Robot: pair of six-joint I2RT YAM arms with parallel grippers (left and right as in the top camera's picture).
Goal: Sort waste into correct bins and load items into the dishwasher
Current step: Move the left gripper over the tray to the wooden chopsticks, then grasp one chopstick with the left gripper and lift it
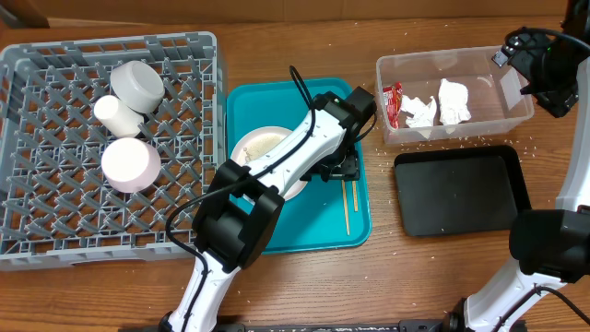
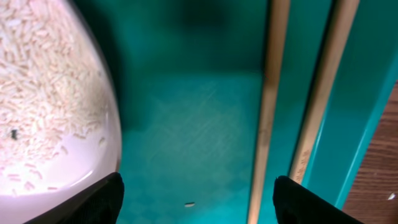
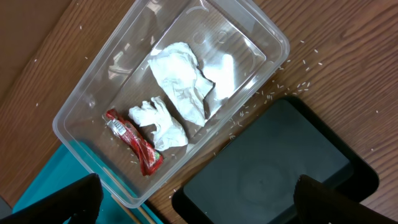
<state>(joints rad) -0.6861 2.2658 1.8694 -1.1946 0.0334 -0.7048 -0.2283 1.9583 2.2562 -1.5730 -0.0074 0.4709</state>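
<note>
Left wrist view alone shows rice on the plate, upper left; left gripper and right gripper stand spread, empty.

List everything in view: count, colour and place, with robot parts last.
dish rack: one, grey, left of the table
crockery pieces: three, white, in the dish rack
serving tray: one, teal, centre
plate: one, white, holding rice, on the serving tray
chopsticks: two, wooden, right side of the serving tray
tub: one, clear, far right
napkins: two, white, crumpled, in the tub
wrapper: one, red and white, at the tub's left end
black tray: one, just nearer than the tub
rice grains: many, white, scattered around the tub
left gripper: open, over the serving tray at the chopsticks
right gripper: open, above the tub
</note>
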